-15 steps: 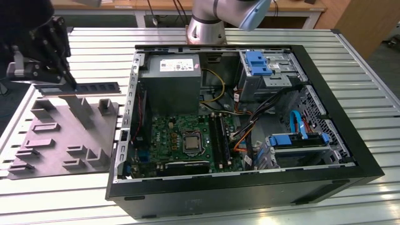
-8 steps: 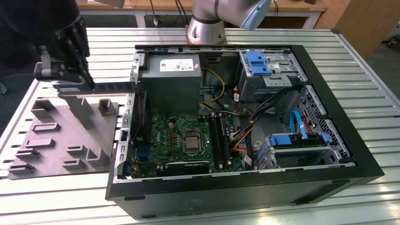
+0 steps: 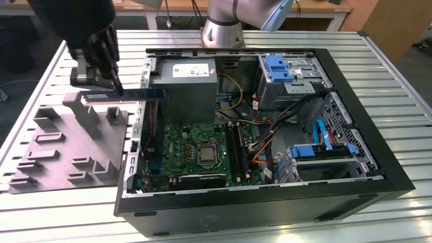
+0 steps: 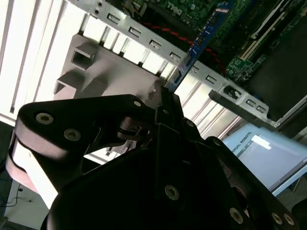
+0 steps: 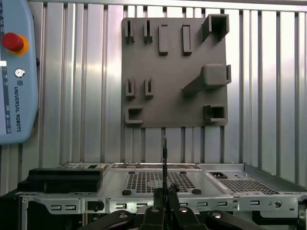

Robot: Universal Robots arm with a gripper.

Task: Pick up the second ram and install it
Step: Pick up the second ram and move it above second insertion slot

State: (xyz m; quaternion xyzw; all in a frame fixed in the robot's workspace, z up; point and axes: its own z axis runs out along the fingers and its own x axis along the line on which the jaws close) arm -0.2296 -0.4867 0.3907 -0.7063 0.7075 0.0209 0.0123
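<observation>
In the exterior view my gripper (image 3: 116, 91) hangs over the left wall of the open computer case (image 3: 378, 152), above the gap between the case and the grey tray (image 3: 68, 147). It is shut on the middle part of the second ram (image 3: 147, 94), a thin dark blue-green strip that lies level and points toward the case interior. In the second wrist view the second ram (image 4: 199, 43) reaches out from the gripper (image 4: 165, 100) over the case edge. The first wrist view shows the second ram (image 5: 164, 155) edge-on above the gripper (image 5: 164, 194).
The motherboard (image 3: 202, 147) lies on the case floor, with long black slot rails (image 3: 236, 147) beside the processor socket. Power supply (image 3: 182, 76), blue drive cage (image 3: 280, 68) and cables fill the case's far side. A teach pendant (image 5: 14, 72) lies on the slatted table (image 3: 398, 61).
</observation>
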